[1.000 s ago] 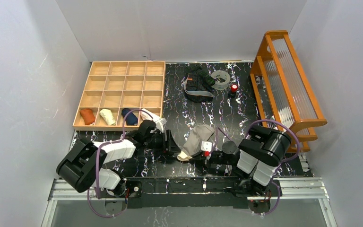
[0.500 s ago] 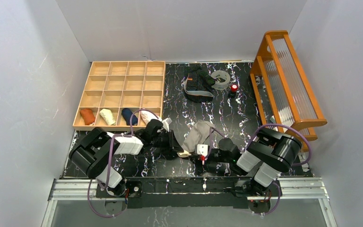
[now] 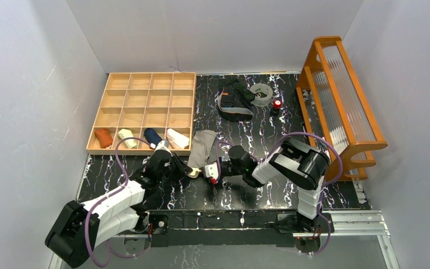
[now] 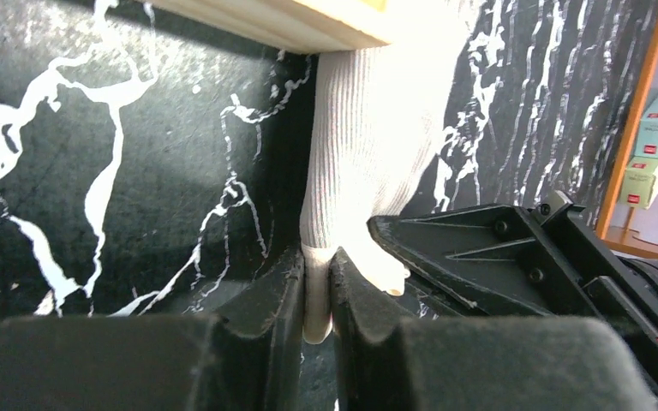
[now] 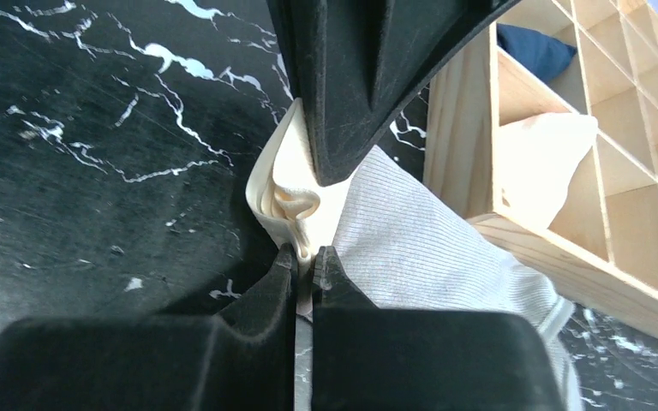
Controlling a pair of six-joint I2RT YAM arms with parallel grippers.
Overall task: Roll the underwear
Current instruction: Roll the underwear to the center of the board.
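Observation:
The beige-grey underwear point(image 3: 202, 147) lies stretched on the black marbled table just right of the wooden tray's near corner. My left gripper point(image 3: 190, 171) is shut on its cream hem; in the left wrist view the gripper point(image 4: 318, 264) pinches the ribbed underwear point(image 4: 367, 145). From the opposite side my right gripper point(image 3: 207, 171) is shut on the same near end; in the right wrist view that gripper point(image 5: 306, 257) holds a folded cream edge of the underwear point(image 5: 428, 248). The two grippers almost touch. The black striped underwear point(image 3: 234, 98) lies bunched at the back of the table.
A wooden compartment tray point(image 3: 145, 95) at the left holds several rolled garments in its front row point(image 3: 127, 138). A clear tape ring point(image 3: 261, 93) and a small red-topped object point(image 3: 277, 104) sit beside the black garment. An orange rack point(image 3: 341, 95) stands along the right.
Both arms carried the beige-grey underwear left and away from me, up to the tray's corner. My left gripper closed on its hem.

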